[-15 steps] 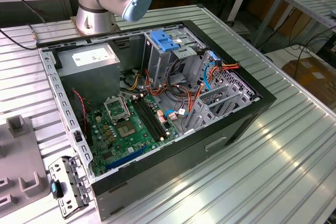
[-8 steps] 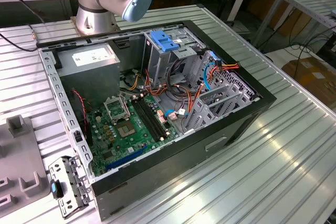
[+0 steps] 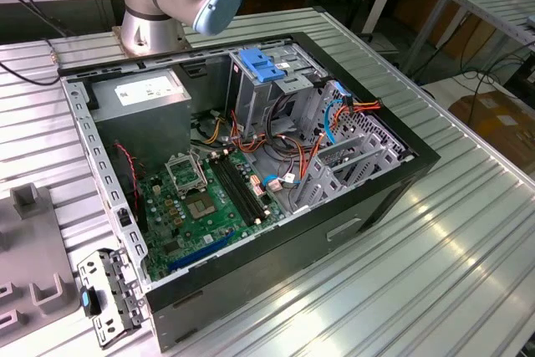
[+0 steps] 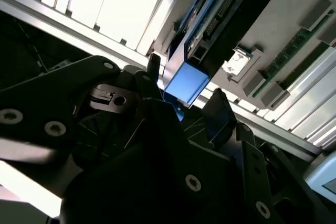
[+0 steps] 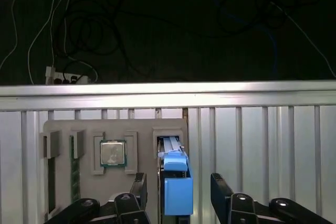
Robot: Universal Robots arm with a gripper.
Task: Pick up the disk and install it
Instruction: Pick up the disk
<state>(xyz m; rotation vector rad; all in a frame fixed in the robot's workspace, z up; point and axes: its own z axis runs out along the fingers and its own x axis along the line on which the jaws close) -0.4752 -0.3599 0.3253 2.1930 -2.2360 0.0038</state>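
First wrist view: pincer (image 5: 178,178) was part open, its fingers (image 5: 139,190) either side of the disk (image 5: 177,195) w/ gaps both sides, gripping nothing. Disk stood on edge in a slot of the grey tray (image 5: 142,129) on the counter (image 5: 262,145), beside a CPU chip (image 5: 112,153).

The disk (image 5: 177,192) stood on edge in a narrow slot of the grey holder tray (image 5: 142,129), which lay on the ribbed metal table (image 5: 262,145). In the first wrist view its blue plastic carrier bracket faced the camera, with the pale drive body behind it. In the second wrist view the disk (image 4: 231,14) showed a dark edge with a row of connector pins above the blue bracket end. It seemed fully seated and upright.
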